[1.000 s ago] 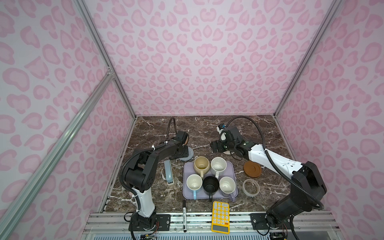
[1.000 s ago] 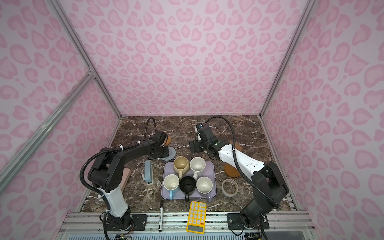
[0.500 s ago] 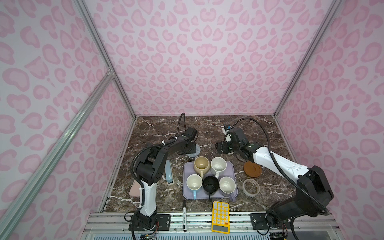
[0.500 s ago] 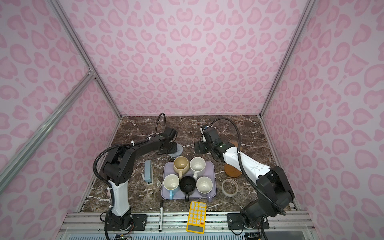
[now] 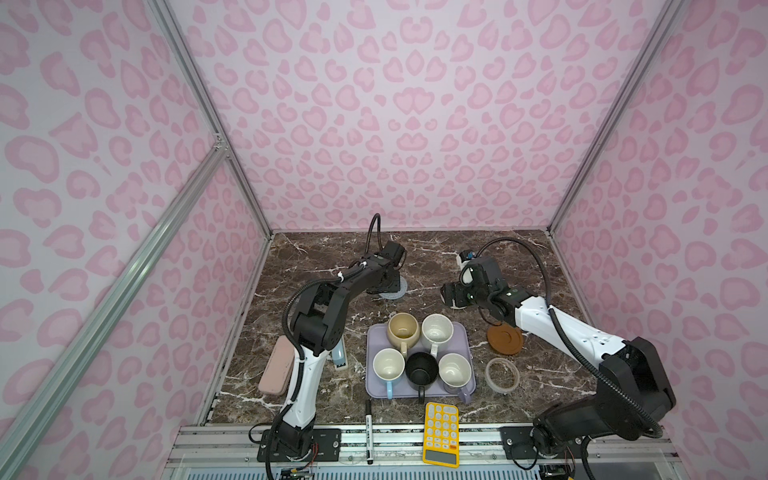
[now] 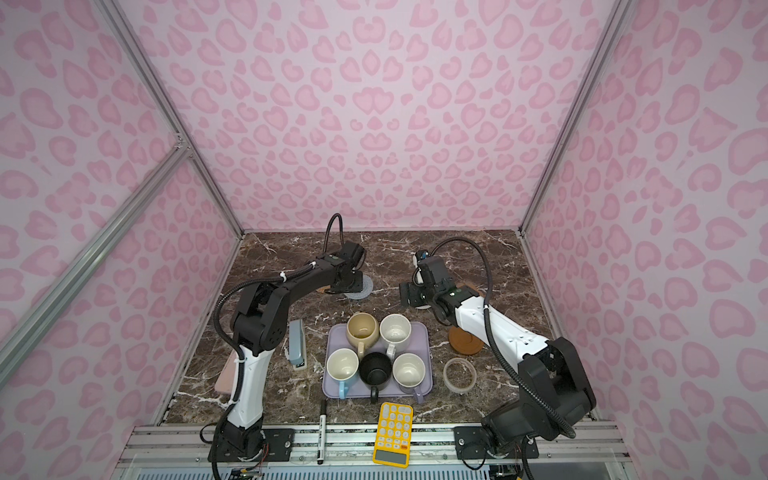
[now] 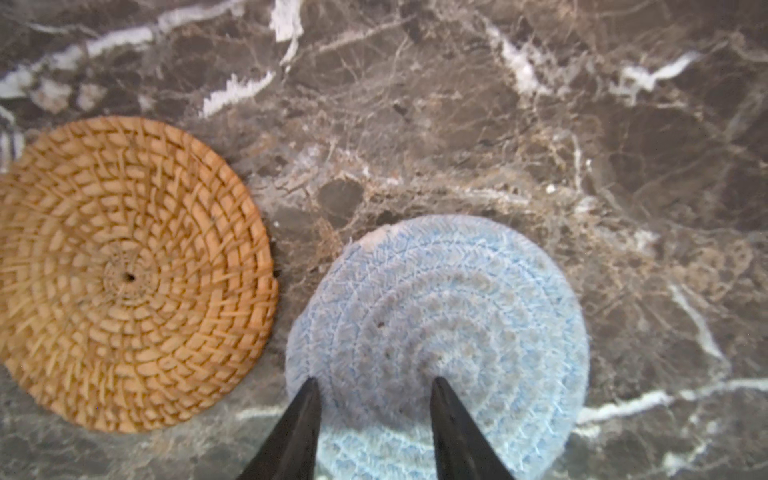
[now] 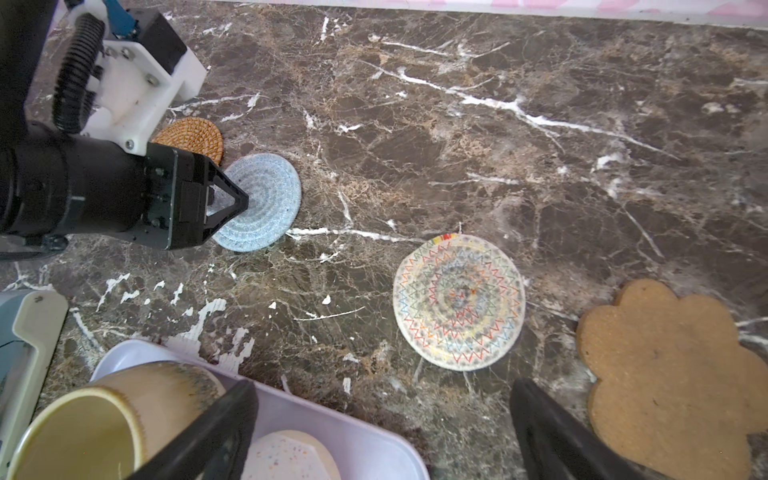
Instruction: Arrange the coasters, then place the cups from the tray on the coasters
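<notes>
The left gripper, claw partly apart over the round woven grey-blue coaster, could shove it into the adjacent round woven orange-tan coaster. The right gripper gapes wide, empty.

Tray: lavender, lying flat, holding all five mugs upright. Back row: beige mug, speckled mug. Front row: blue mug, black mug, lavender mug (handles face front). The coasters lie flat and bare. Orange coaster is just beside blue coaster, not touching. Cream coaster and flower coaster lie farther right. Amber disc lies right of the tray.
</notes>
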You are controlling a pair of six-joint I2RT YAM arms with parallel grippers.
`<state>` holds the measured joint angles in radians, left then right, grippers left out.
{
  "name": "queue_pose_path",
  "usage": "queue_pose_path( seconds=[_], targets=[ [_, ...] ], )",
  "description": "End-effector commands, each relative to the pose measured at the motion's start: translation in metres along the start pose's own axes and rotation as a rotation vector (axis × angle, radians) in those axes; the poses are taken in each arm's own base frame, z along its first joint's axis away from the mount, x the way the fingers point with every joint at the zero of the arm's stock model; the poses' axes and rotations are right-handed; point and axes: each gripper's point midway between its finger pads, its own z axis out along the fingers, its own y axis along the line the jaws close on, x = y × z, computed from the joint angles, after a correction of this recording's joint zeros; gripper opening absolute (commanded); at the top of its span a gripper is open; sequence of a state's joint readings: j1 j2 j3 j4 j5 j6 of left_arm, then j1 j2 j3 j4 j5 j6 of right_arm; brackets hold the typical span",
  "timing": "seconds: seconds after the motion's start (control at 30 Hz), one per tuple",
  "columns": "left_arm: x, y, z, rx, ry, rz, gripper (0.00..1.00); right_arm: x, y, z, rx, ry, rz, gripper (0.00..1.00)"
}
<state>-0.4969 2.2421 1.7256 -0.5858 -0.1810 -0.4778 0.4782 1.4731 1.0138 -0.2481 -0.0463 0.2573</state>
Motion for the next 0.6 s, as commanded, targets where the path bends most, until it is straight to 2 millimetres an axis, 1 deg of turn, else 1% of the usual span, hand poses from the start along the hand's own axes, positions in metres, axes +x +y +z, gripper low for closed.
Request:
queue_pose_path(
  seconds=[0.0, 0.13, 0.27, 0.33, 0.4, 0.57],
  targets=[
    [0.008, 0.010, 0.009, -0.055, 0.061, 0.007, 0.44, -0.001, -0.004, 0.003, -0.002, -0.008, 0.004, 0.97],
    [0.002, 0.011, 0.015, -0.054, 0.065, -0.002, 0.44, 0.005, -0.009, 0.006, 0.021, 0.006, -0.006, 0.96],
    [-0.002, 0.014, 0.015, -0.052, 0.058, -0.017, 0.44, 0.006, -0.011, 0.008, 0.024, 0.004, -0.006, 0.96],
    [-0.005, 0.015, 0.013, -0.054, 0.049, -0.020, 0.44, 0.004, -0.012, 0.008, 0.023, 0.001, -0.004, 0.96],
    [-0.007, 0.012, 0.010, -0.035, 0.046, -0.013, 0.45, 0.003, -0.012, 0.008, 0.023, -0.002, -0.002, 0.96],
    [-0.017, 0.007, -0.003, 0.005, 0.006, -0.011, 0.48, 0.003, -0.013, 0.010, 0.021, -0.002, 0.003, 0.96]
  ],
)
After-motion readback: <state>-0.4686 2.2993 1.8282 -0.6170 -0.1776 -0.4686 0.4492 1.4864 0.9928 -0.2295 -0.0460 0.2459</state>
